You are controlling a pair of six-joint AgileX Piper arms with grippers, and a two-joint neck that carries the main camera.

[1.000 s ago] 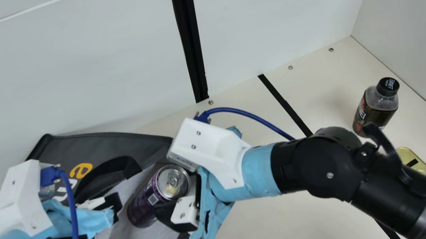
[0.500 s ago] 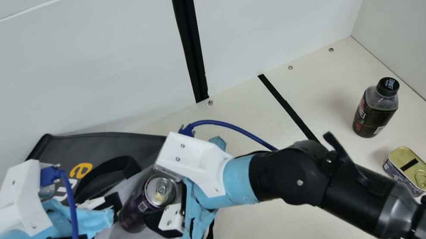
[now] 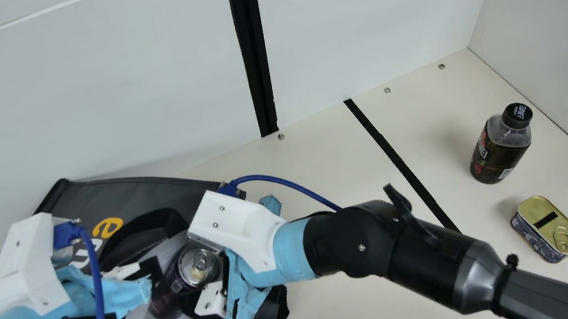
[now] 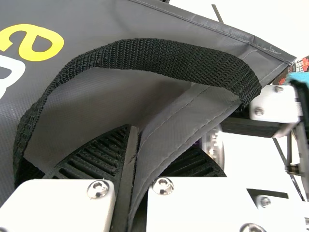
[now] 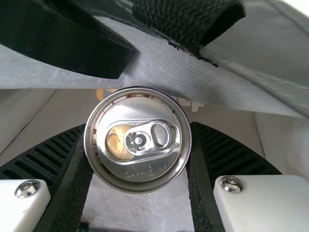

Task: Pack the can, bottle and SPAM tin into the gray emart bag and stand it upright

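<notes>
Well, bag [image 3: 133, 198] on cream table [image 3: 346, 312], black strip [image 3: 388, 148], probably tape, white walls [image 3: 75, 102].

I hold the purple drink can [image 3: 199, 264] in my right gripper [image 3: 181, 290] at the gray emart bag's [image 3: 149, 190] mouth; the bottle [image 3: 498, 152] stands near the SPAM tin [image 3: 547, 224].
</notes>
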